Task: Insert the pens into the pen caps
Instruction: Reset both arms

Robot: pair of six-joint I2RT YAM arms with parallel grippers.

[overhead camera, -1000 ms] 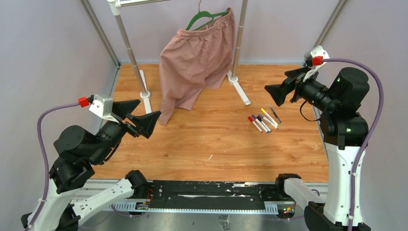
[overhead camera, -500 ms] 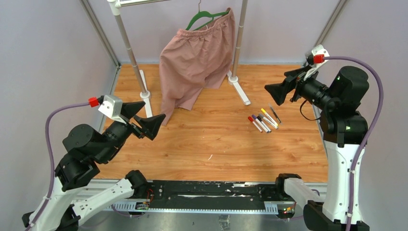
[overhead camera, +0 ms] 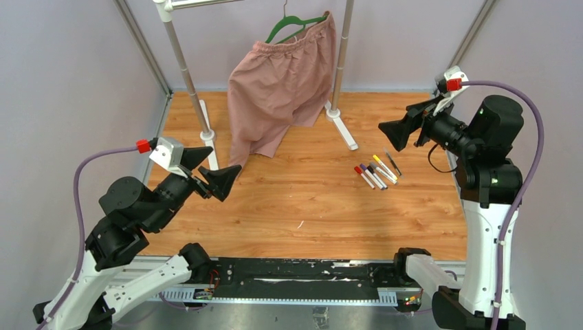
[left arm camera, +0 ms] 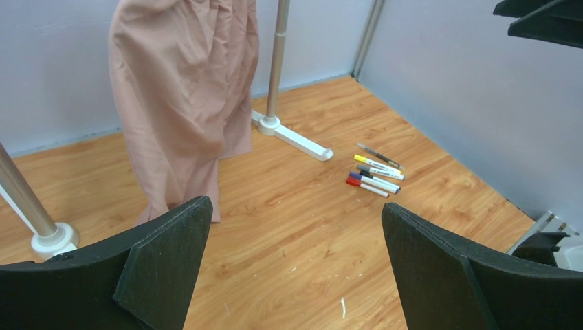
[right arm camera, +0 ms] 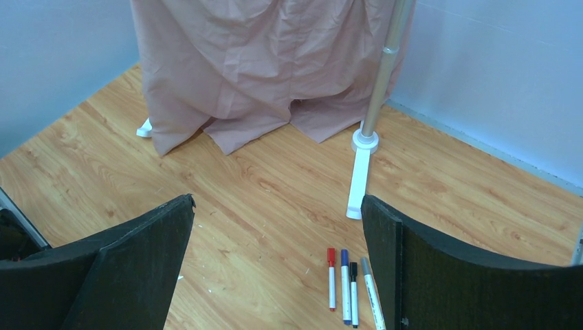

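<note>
Left gripper [overhead camera: 221,165] hangs wide open and empty over the table's [overhead camera: 309,206] 9 o'clock side. The pens [overhead camera: 377,170] lie bunched around 3 o'clock, just 6 o'clock of the right gripper [overhead camera: 395,117], also spread and empty. I'd drop down there and pinch one barrel mid-length, clear of its neighbours.

Left gripper [left arm camera: 295,208] spread wide; pens [left arm camera: 375,173] lying side by side near rack foot [left arm camera: 292,137].

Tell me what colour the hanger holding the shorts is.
The hanger is green. It shows best in the top view, above the pink shorts.
</note>
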